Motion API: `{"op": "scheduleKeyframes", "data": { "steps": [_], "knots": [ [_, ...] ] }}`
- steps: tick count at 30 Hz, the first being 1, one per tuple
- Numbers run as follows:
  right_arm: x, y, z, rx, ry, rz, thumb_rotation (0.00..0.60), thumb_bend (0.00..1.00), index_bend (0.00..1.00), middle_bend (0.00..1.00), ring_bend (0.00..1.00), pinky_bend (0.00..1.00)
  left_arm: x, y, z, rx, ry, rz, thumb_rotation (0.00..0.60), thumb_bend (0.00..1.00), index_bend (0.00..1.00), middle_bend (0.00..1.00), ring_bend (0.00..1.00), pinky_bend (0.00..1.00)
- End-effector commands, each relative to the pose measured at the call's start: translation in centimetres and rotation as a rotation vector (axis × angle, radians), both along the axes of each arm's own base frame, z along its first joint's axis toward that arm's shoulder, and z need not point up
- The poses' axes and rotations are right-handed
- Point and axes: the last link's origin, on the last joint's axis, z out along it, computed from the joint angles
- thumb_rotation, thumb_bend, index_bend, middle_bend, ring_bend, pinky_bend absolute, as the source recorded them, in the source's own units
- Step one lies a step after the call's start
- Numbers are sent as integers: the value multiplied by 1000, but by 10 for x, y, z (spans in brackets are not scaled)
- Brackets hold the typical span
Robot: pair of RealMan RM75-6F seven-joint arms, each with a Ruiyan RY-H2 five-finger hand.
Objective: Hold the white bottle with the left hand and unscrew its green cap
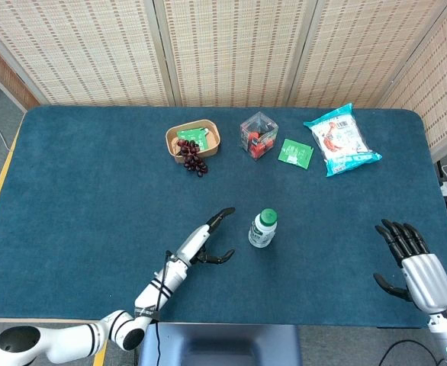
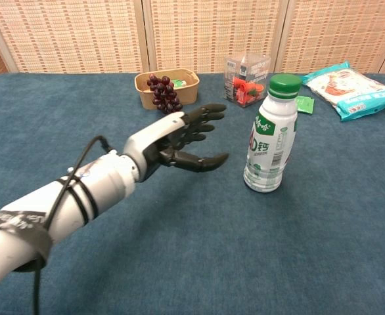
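The white bottle (image 1: 262, 232) (image 2: 269, 146) stands upright in the middle of the blue table, its green cap (image 1: 268, 217) (image 2: 284, 84) on top. My left hand (image 1: 207, 242) (image 2: 181, 140) hovers just left of the bottle, fingers spread and thumb apart, holding nothing; a small gap separates its fingertips from the bottle. My right hand (image 1: 416, 264) rests open near the table's front right edge, far from the bottle, and shows only in the head view.
At the back stand a brown bowl (image 1: 192, 138) (image 2: 167, 86) with dark grapes (image 1: 192, 159), a clear box (image 1: 258, 135) (image 2: 247, 79), a green sachet (image 1: 295, 152) and a white-and-blue snack bag (image 1: 339, 139) (image 2: 349, 89). Bamboo screens close off the rear.
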Motion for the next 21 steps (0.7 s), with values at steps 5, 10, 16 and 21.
{"op": "scheduleKeyframes", "data": {
  "steps": [5,10,16,21],
  "knots": [
    [-3,-4,3,20,-12,-14,600,170,0,0,0,0,24,18,-15,34,45,-28,600,367,0,0,0,0],
    [-7,-9,4,25,-18,-42,600,171,0,0,0,0,38,20,-26,-1,33,-32,600,365,0,0,0,0],
    [-8,-11,8,15,-31,-55,600,170,0,0,0,0,52,16,-37,-39,12,-63,600,357,0,0,0,0],
    [-10,-13,11,14,-36,-65,600,171,0,0,0,0,63,18,-46,-44,1,-66,600,354,0,0,0,0]
  ]
}}
